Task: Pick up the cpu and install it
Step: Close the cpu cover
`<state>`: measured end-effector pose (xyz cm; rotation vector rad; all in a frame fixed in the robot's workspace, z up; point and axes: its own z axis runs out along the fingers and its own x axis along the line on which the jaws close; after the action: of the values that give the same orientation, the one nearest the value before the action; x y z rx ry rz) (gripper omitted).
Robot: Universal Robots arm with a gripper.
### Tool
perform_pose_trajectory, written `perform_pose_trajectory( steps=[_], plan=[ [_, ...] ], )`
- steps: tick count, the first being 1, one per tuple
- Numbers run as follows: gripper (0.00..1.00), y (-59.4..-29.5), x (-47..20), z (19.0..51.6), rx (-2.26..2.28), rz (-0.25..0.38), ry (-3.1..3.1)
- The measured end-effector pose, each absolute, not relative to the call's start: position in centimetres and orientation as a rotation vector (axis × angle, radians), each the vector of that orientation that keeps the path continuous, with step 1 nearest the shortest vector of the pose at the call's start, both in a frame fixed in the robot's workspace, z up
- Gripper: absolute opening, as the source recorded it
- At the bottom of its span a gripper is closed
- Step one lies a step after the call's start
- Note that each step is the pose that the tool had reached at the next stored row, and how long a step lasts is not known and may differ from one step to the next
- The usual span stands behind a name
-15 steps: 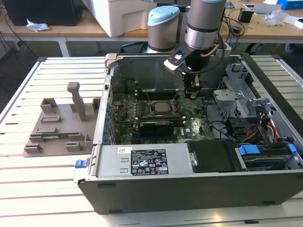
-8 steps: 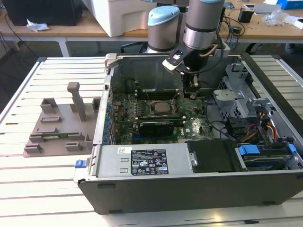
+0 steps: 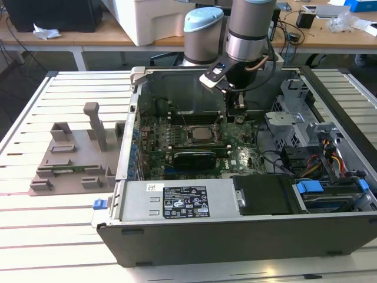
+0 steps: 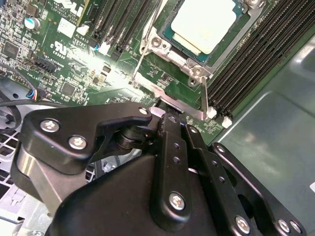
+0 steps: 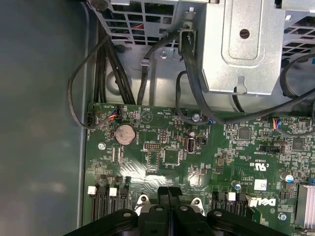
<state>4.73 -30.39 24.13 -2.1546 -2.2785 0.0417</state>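
The cpu lies flat in its socket in the middle of the motherboard, inside the open computer case. In the second wrist view the cpu shows its pale silver top, framed by the socket's metal plate. My gripper hangs inside the case, just to the exterior view's right of the socket. Its black fingers are shut together, with the tips at the edge of the socket's plate. Nothing shows between them. In the first wrist view the gripper is low over the green board.
A grey fixture plate with upright blocks lies on the slatted table at the exterior view's left. A black expansion card stands near the socket. Memory slots, a metal drive cage and black cables crowd the gripper.
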Motion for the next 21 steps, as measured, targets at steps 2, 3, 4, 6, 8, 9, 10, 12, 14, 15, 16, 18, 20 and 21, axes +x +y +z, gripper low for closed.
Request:
perform_pose_trajectory(
  steps=[2, 3, 4, 6, 8, 9, 10, 12, 14, 15, 16, 18, 20, 21],
  plan=[
    [0.11, -30.40, 4.45, 24.13, -2.155, 0.042, -2.278],
    [0.11, -30.40, 4.34, 24.13, -2.155, 0.041, -2.279],
    [0.11, -30.39, 4.27, 24.13, -2.155, 0.041, -2.279],
    [0.11, -30.40, 4.10, 24.13, -2.155, 0.041, -2.279],
    [0.11, -30.40, 3.93, 24.13, -2.155, 0.041, -2.279],
    [0.11, -30.40, 3.88, 24.14, -2.155, 0.041, -2.279],
    [0.11, -30.39, 3.87, 24.15, -2.155, 0.040, -2.279],
    [0.11, -30.39, 3.86, 24.20, -2.155, 0.041, -2.279],
    [0.11, -30.39, 3.86, 24.21, -2.155, 0.041, -2.279],
    [0.11, -30.39, 3.86, 24.22, -2.155, 0.040, -2.279],
    [0.11, -30.39, 3.83, 24.22, -2.155, 0.041, -2.279],
    [0.11, -30.40, 3.80, 24.23, -2.155, 0.041, -2.279],
    [0.11, -30.40, 3.74, 24.24, -2.155, 0.041, -2.279],
    [0.11, -30.40, 3.67, 24.23, -2.155, 0.041, -2.279]
  ],
)
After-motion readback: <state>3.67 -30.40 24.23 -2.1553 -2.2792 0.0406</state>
